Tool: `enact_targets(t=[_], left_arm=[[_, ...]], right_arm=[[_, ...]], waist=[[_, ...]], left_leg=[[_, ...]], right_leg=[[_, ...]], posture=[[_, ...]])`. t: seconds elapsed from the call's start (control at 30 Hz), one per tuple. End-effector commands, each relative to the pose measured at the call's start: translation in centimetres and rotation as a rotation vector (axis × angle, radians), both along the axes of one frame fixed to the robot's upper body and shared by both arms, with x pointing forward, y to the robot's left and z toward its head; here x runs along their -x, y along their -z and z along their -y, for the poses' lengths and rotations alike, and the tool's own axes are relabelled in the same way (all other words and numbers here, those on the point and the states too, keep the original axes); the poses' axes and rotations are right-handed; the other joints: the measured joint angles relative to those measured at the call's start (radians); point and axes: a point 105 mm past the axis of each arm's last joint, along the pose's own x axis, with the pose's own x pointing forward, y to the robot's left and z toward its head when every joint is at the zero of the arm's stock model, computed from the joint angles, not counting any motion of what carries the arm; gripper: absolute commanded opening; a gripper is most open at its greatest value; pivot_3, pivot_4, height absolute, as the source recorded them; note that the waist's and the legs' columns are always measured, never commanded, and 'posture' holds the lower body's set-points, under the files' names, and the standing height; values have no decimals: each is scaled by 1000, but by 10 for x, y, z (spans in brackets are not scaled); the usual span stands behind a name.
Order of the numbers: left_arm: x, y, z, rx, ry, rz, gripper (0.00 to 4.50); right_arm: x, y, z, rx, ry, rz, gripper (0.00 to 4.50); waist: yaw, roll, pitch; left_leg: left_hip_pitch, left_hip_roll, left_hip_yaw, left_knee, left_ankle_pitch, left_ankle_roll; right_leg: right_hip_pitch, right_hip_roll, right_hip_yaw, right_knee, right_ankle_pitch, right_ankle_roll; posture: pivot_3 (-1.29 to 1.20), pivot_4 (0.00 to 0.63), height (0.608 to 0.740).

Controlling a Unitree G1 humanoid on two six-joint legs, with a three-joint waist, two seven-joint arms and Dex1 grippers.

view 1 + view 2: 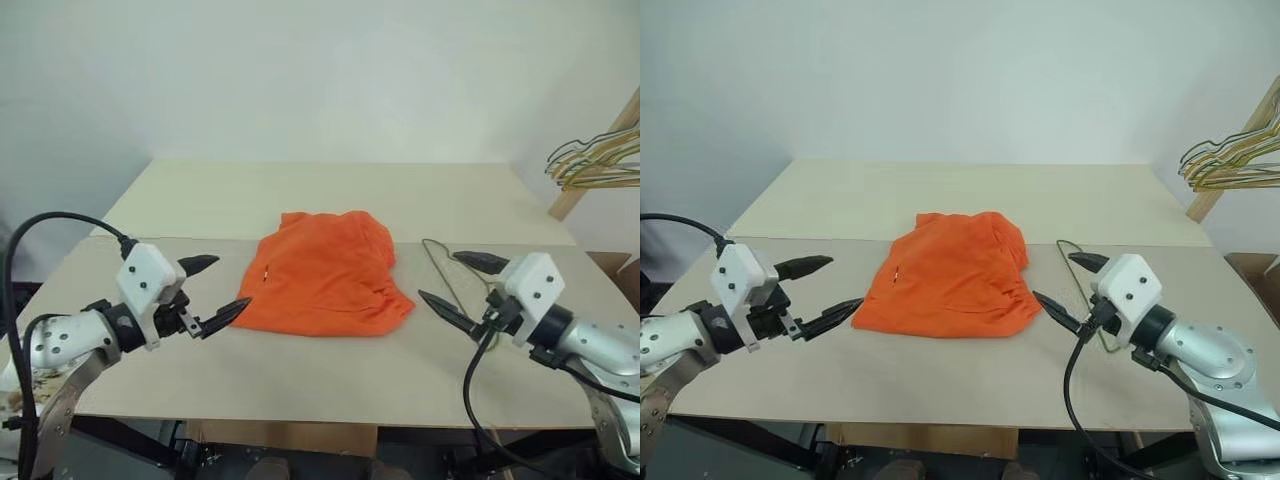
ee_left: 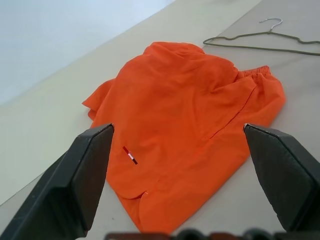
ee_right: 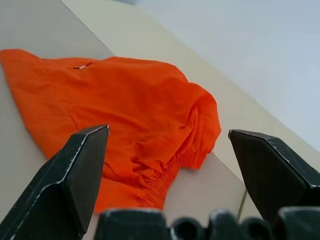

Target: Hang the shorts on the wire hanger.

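The orange shorts (image 1: 325,272) lie crumpled flat on the middle of the table, gathered waistband (image 3: 167,180) toward the right side. The thin olive-grey wire hanger (image 1: 445,268) rests flat on the table just right of them, partly hidden behind my right gripper; in the left wrist view the wire hanger (image 2: 260,41) lies beyond the shorts (image 2: 185,120). My left gripper (image 1: 222,288) hovers open to the left of the shorts, pointing at them. My right gripper (image 1: 458,287) hovers open to their right, over the hanger, nothing between its fingers.
The light wooden table (image 1: 300,370) reaches back to a white wall. A bunch of gold, green and grey wire hangers (image 1: 598,160) hangs on a slanted wooden pole (image 1: 590,170) at the far right. Black cables trail from both wrists.
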Motion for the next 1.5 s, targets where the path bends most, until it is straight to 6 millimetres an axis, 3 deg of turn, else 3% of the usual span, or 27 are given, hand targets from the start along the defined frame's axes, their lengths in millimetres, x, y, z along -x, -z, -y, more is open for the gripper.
enact_targets(t=[0.03, 0.3, 0.43, 0.53, 0.77, 0.9, 1.13, 1.3, 1.5], left_arm=[[5, -9, 4, 0, 30, 30, 4500], [2, 4, -7, -137, 68, -24, 4500], [-8, 23, -23, -464, 73, 51, 4500], [-10, 32, -32, -552, 74, 38, 4500], [5, 64, -32, -690, 257, -86, 4500], [-15, 77, -32, -758, 227, -59, 4500], [-50, 106, -6, -840, 265, 42, 4500], [-63, 127, 2, -913, 299, 80, 4500], [-83, 130, 3, -939, 266, 86, 4500]], right_arm=[[2, -13, -4, 0, -29, 57, 4467], [1, -17, -2, 28, -35, 63, 4467], [-4, -21, -3, 61, -51, 69, 4467], [-6, -26, -5, 101, -63, 87, 4467], [1, -30, -12, 113, -72, 82, 4467], [4, -30, -13, 117, -68, 79, 4467], [7, -31, -18, 115, -58, 88, 4467], [8, -36, -23, 110, -67, 105, 4467], [6, -37, -29, 107, -72, 115, 4467]], waist=[[2, 0, 0], [10, 0, 0], [6, 1, 1], [5, 1, 6], [-5, 1, 7], [-12, 1, 7], [-23, 1, 7], [-28, 4, 3], [-20, 12, -2]], left_leg=[[0, 0, 0, 0, 0, 0], [0, 0, 0, 0, 0, 0], [0, 0, 1, 0, 0, 0], [0, 0, 2, -1, 0, 0], [-2, 1, 2, -1, -1, 1], [-1, 1, 2, -1, -1, 1], [-1, 0, 2, 0, -1, 2], [-1, 0, 2, 1, -1, 2], [9, 0, 4, 1, -1, 2]], right_leg=[[0, 0, 0, 0, 0, 0], [0, 0, 0, 0, 0, 0], [0, 1, 0, -1, 0, 0], [0, 1, 0, -1, 0, 0], [-2, 0, 0, -2, -1, -1], [0, 0, -1, -1, -1, 0], [-1, 1, -1, -1, -1, 0], [0, 0, -1, 0, -1, 0], [13, 1, -4, -2, -1, 1]], posture=[[160, 0, 740], [149, 9, 740], [125, 21, 740], [105, 38, 740], [61, 31, 740], [44, 33, 740], [11, 22, 740], [-5, 19, 740], [-15, 17, 740]])
